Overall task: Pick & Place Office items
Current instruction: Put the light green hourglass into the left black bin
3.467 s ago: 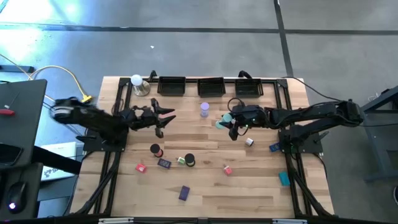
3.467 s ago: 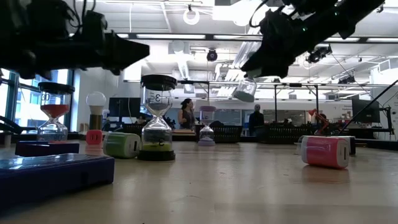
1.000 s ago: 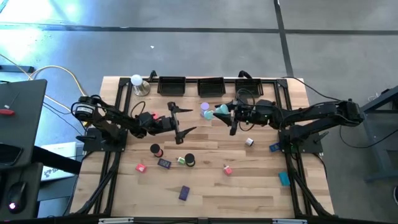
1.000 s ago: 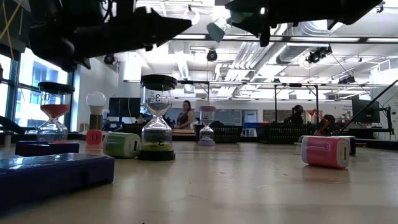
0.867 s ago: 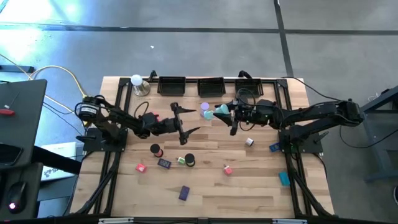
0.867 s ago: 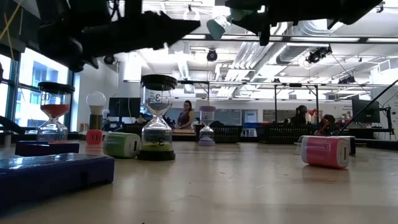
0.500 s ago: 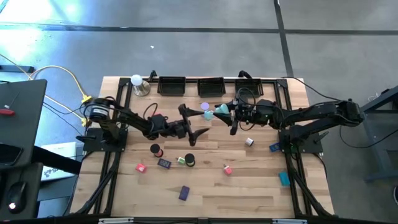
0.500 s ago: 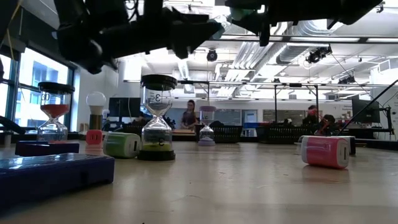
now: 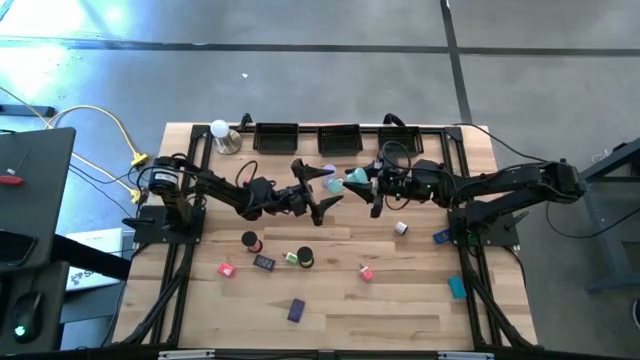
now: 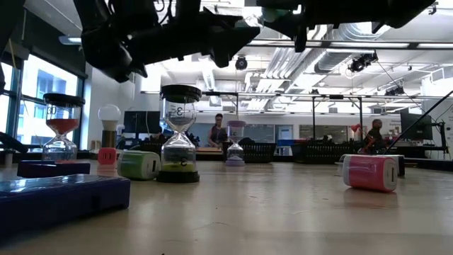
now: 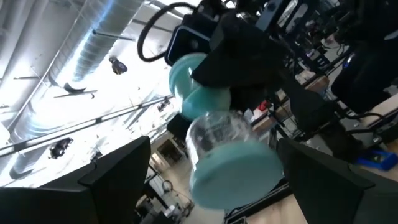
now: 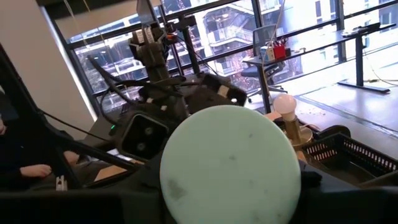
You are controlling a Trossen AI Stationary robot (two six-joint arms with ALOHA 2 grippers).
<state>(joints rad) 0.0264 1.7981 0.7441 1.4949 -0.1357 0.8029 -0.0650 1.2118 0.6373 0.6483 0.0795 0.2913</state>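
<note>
Handover territory, mid-air above the surface [image 9: 400, 300]! Right pincer [image 9: 358, 181] is pinching a teal hourglass [image 9: 352, 180] by one end, held sideways and well clear of the wood, its free end pointing at the other arm. Left pincer [image 9: 322, 190] sits just beside it with fingers spread wide; the left wrist view shows the hourglass [image 11: 217, 146] filling the gap between those fingers [image 11: 112, 180] without touching either. My read: a pass from right to left is being set up, and the spread fingers need to close on the free end before the right lets go.

As for progress, it looks early. The three black trays [image 9: 338, 138] along the far edge appear empty as far as I can tell. A lilac hourglass [image 9: 329, 172] stands near the trays, and the rest lies scattered nearer the front: a pink block [image 9: 366, 273], a purple block [image 9: 296, 310], a black-capped hourglass [image 9: 305, 258], a teal block [image 9: 457, 287]. Nearly everything remains to be placed.
</note>
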